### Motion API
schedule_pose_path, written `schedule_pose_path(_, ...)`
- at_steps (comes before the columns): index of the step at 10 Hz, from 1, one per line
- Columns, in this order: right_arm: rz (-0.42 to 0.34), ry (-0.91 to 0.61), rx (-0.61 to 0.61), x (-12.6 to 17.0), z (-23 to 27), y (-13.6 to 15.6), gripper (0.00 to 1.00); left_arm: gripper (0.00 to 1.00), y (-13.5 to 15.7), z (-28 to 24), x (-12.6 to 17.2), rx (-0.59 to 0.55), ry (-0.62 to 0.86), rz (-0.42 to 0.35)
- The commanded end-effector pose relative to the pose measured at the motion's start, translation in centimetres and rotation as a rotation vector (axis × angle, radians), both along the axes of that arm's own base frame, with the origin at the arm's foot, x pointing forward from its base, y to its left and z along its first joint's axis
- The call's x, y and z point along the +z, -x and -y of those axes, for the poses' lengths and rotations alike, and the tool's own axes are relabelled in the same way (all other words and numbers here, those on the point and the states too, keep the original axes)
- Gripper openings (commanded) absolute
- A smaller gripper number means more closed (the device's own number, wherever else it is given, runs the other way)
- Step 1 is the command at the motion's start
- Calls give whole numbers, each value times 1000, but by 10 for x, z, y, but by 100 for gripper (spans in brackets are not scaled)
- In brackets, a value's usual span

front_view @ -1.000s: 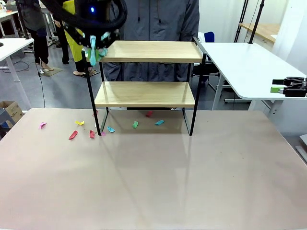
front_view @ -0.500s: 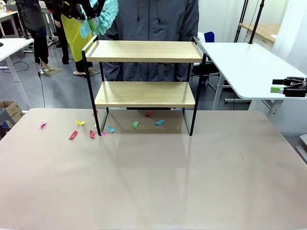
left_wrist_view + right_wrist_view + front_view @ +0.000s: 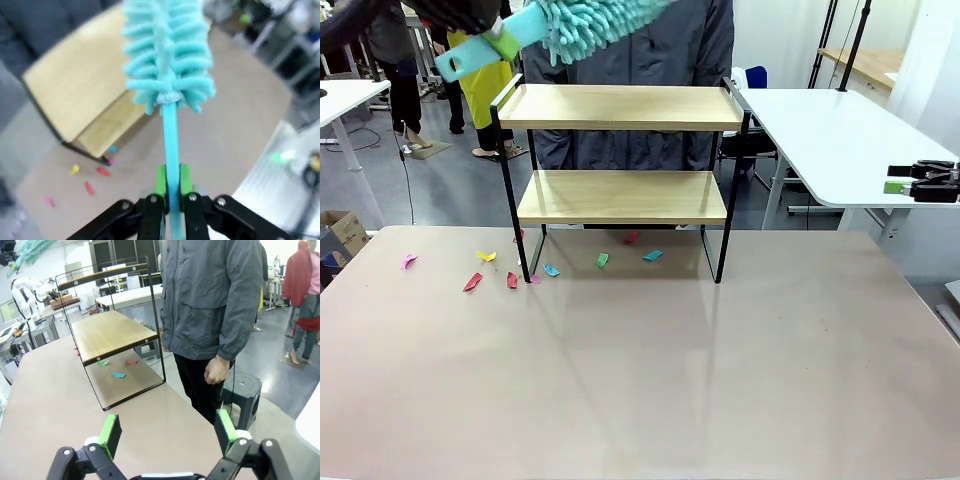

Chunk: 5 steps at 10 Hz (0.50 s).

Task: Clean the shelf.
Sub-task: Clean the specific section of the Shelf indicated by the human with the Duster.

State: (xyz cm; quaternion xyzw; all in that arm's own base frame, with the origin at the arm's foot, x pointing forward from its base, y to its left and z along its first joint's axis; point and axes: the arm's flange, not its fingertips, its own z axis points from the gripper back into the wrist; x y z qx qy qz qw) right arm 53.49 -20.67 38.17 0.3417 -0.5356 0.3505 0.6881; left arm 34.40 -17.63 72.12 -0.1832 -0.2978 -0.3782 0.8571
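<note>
Left hand [image 3: 169, 182] clamped shut on handle of turquoise duster [image 3: 590, 18], held above top-left corner of shelf [image 3: 620, 108] at far middle of table [image 3: 640, 380]. Advisable: lower head flat, sweep along boards, avoid raised side rails. Right hand [image 3: 167, 432] wide open, empty. Person [image 3: 650, 50] close behind shelf; paper scraps [image 3: 510, 280] around its feet.

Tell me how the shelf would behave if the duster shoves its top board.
The shelf probably slides or tips easily: it is tall, with a thin black frame and two slim wooden boards. The duster head looks fluffy, so it would likely bend before pushing hard.
</note>
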Motion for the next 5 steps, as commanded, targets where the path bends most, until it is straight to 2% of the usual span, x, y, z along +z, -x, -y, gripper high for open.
schedule_pose_path(1,4,5,2,3,-1,-1,100,13,8,-8,-9,-226,-136,125)
schedule_pose_path(2,4,5,2,3,-1,-1,100,13,14,0,-15,-301,-256,218)
schedule_pose_path(3,4,5,2,3,-1,-1,100,13,19,13,-23,-380,-332,249)
schedule_pose_path(4,4,5,2,3,-1,-1,100,13,20,28,-30,-443,-428,225)
schedule_pose_path(5,4,5,2,3,-1,-1,100,13,18,35,-41,-470,-489,168)
